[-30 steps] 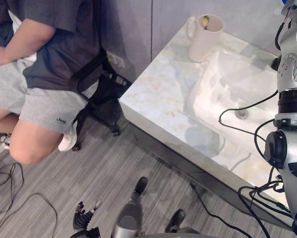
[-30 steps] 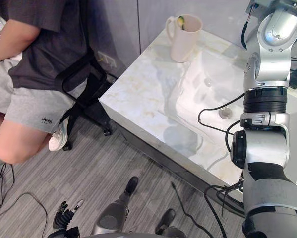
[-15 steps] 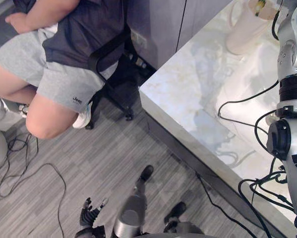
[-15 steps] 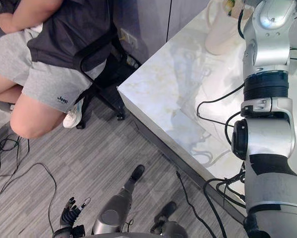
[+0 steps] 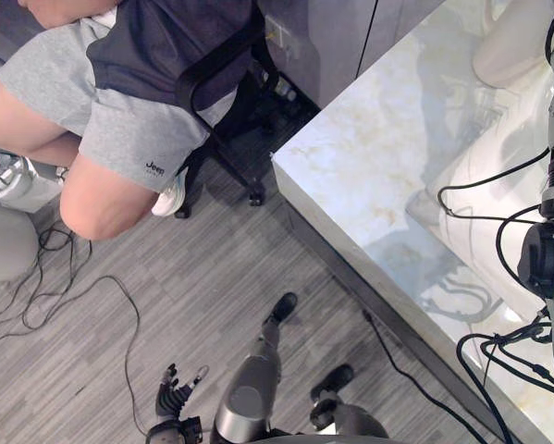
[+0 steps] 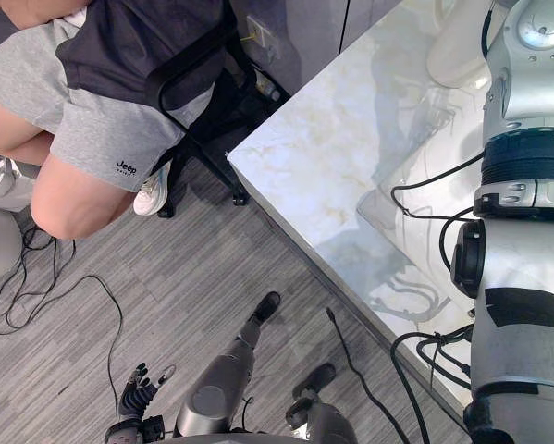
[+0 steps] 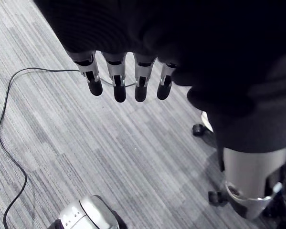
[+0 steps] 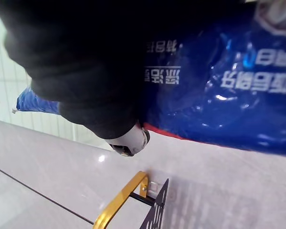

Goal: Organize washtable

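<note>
Right hand (image 8: 127, 140) gripping blue pouch (image 8: 219, 95), gold rail (image 8: 119, 202) near, seated person (image 5: 138, 83) beside washtable (image 5: 369, 166).

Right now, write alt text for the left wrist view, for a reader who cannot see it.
The robot's left hand hangs open above a grey striped floor, its fingers straight and holding nothing. A black chair caster stands on the floor past the hand.
</note>
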`<state>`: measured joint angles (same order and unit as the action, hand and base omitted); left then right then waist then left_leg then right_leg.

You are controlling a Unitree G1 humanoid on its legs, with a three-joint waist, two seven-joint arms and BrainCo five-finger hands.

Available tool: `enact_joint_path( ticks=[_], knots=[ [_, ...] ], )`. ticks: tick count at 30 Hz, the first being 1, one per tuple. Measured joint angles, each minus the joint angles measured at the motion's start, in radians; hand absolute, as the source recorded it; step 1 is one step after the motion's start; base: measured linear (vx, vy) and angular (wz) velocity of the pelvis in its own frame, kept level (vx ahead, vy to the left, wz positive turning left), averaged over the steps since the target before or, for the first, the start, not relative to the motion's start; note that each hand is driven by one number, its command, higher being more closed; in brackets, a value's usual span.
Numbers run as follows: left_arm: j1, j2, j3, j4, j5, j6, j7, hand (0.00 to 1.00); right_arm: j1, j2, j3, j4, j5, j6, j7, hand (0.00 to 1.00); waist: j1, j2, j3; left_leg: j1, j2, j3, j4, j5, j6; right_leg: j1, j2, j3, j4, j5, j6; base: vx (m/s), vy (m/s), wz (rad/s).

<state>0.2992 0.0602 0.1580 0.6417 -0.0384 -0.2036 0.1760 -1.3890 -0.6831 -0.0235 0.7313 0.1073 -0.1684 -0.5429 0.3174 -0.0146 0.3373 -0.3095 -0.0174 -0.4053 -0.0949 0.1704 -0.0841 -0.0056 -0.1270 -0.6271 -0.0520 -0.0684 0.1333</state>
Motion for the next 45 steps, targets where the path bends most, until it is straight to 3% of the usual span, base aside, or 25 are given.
enact_joint_path(
  ticks=[20,27,34,36,40,43,45],
  knots=[
    [-0.002,0.001,-0.003,0.039,0.0,0.003,-0.016,0.0,0.065,0.01,0.032,-0.001,0.071,-0.004,0.093,0.0,-0.005,-0.003,-0.001,0.074,0.001,-0.009,-0.001,0.0,0.0,0.055,-0.015,-0.003,0.069,-0.039,0.004,-0.03,0.026,0.02],
    [-0.002,0.005,-0.003,0.063,0.0,0.011,-0.024,0.0,0.101,0.011,0.031,-0.007,0.097,-0.005,0.113,0.0,-0.014,-0.037,-0.022,0.083,0.002,-0.007,0.0,0.003,-0.001,0.061,-0.016,0.0,0.074,-0.039,0.004,-0.02,0.012,0.0],
    [0.004,0.033,0.003,0.066,0.002,0.029,-0.039,0.0,0.248,-0.003,-0.05,-0.275,0.078,-0.023,0.107,0.0,-0.067,-0.088,-0.075,0.114,0.002,-0.002,-0.001,0.003,-0.001,0.09,-0.017,0.004,0.072,-0.039,0.004,-0.04,0.013,-0.01],
    [0.006,0.043,0.003,0.066,0.003,0.034,-0.043,0.0,0.31,-0.047,-0.079,-0.33,0.072,-0.025,0.106,0.0,-0.086,-0.106,-0.104,0.123,0.002,0.006,-0.001,0.003,0.0,0.094,-0.018,0.012,0.074,-0.038,0.003,-0.06,0.021,-0.09],
    [0.013,0.044,0.011,0.067,0.01,0.043,-0.043,0.0,0.428,-0.091,-0.191,-0.426,0.069,-0.046,0.106,0.0,-0.116,-0.117,-0.131,0.169,0.011,0.056,-0.002,-0.003,0.007,0.105,-0.025,0.06,0.083,-0.036,0.001,-0.09,0.016,-0.34],
    [0.039,0.043,0.014,0.068,0.01,0.045,-0.044,0.0,0.617,-0.111,-0.374,-0.53,0.07,-0.073,0.105,0.0,-0.152,-0.126,-0.183,0.196,0.017,0.107,-0.003,-0.012,0.018,0.104,-0.031,0.108,0.082,-0.032,0.0,-0.08,0.019,-0.48],
    [0.051,0.036,0.036,0.077,0.01,0.05,-0.044,0.0,0.8,-0.111,-0.571,-0.567,0.07,-0.097,0.091,0.0,-0.19,-0.127,-0.224,0.218,0.018,0.148,-0.008,-0.019,0.025,0.105,-0.033,0.146,0.081,-0.025,0.002,-0.05,0.015,-0.51]
  ],
)
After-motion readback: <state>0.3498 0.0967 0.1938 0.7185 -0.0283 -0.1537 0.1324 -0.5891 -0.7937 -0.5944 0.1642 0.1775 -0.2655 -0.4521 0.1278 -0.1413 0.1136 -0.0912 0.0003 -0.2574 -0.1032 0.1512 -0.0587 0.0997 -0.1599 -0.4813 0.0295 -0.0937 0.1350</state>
